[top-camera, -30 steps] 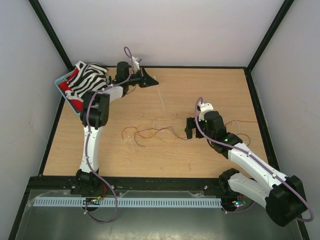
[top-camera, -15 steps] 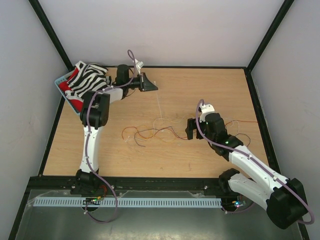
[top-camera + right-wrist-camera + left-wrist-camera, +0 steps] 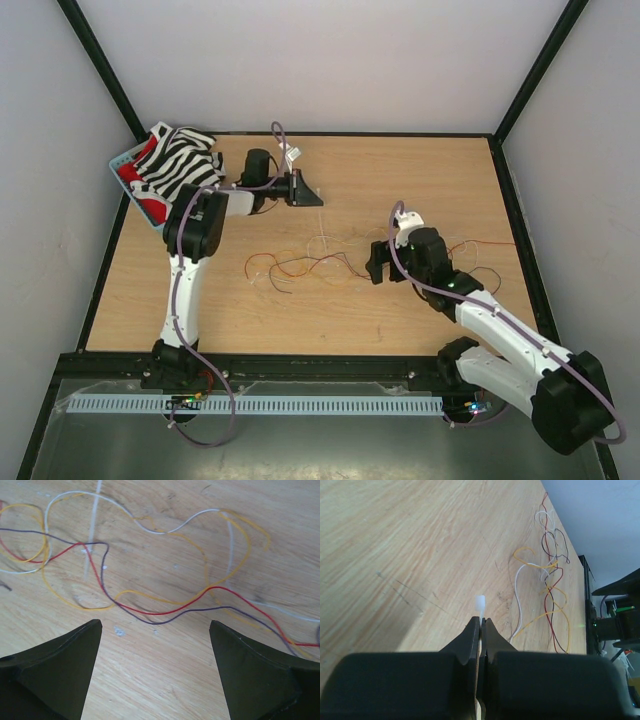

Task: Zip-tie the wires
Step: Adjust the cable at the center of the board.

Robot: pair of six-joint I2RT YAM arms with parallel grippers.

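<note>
The wires [image 3: 310, 265] lie as thin curly red, yellow, white and dark strands across the middle of the wooden table. They also show at the right of the left wrist view [image 3: 550, 580]. My left gripper [image 3: 312, 196] hovers behind them, shut on the zip tie [image 3: 480, 602]. Its whitish head pokes out past the closed fingertips [image 3: 470, 630]. My right gripper [image 3: 377, 262] stands open low over the right part of the wires [image 3: 150, 612], with nothing between its fingers. A pale straight strip [image 3: 92, 525] crosses the strands there; I cannot tell what it is.
A blue basket [image 3: 120, 165] with a zebra-striped cloth [image 3: 175, 160] sits at the back left corner. Black frame rails [image 3: 505, 200] border the table, with grey walls beyond. The left arm's purple cable [image 3: 280, 135] loops above its wrist.
My left gripper has moved lower and nearer to the wires, still shut on the zip tie. My right gripper has edged slightly left over the wires, still open.
</note>
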